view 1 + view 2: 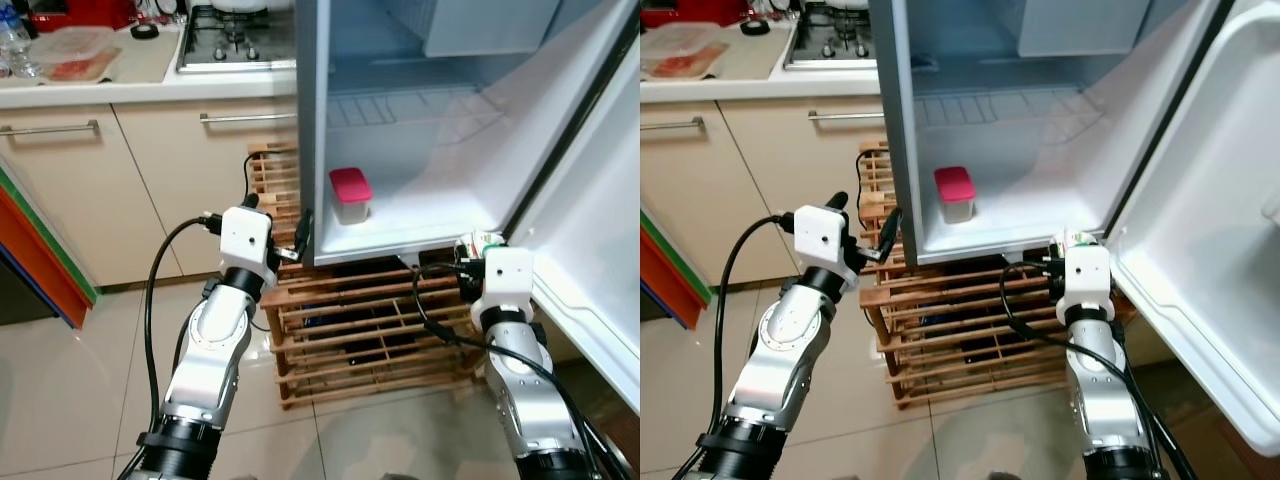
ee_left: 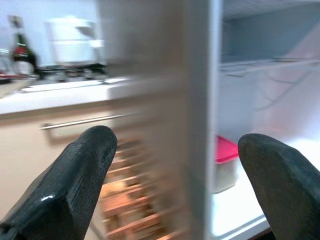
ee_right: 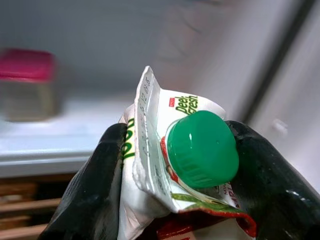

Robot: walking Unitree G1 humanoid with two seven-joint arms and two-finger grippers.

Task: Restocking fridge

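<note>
The right gripper (image 3: pixel 172 165) is clamped on a carton (image 3: pixel 170 150) with a green screw cap (image 3: pixel 201 148), one black finger pressed against each side of its folded top. It holds the carton just in front of the fridge (image 1: pixel 420 130), low and close to the front lip of the bottom shelf (image 1: pixel 440 215), beside the hinge side where the open door (image 1: pixel 590 270) swings away. The left gripper (image 2: pixel 175 170) has its fingers spread wide with nothing between them; it sits at the fridge's opposite front edge, level with that same shelf, and whether it touches the cabinet wall cannot be told. Inside the fridge, a small container with a red lid (image 1: pixel 350 194) stands on the bottom shelf towards the left wall, and the wire rack above it looks bare. Below the fridge is a wooden slatted stand (image 1: pixel 360 320), and to its left run the kitchen cabinets (image 1: pixel 120 170) and a hob (image 1: pixel 235 40). Restocking looks barely begun: one item is shelved, and the carton is not yet inside, with placing and releasing it to follow.
</note>
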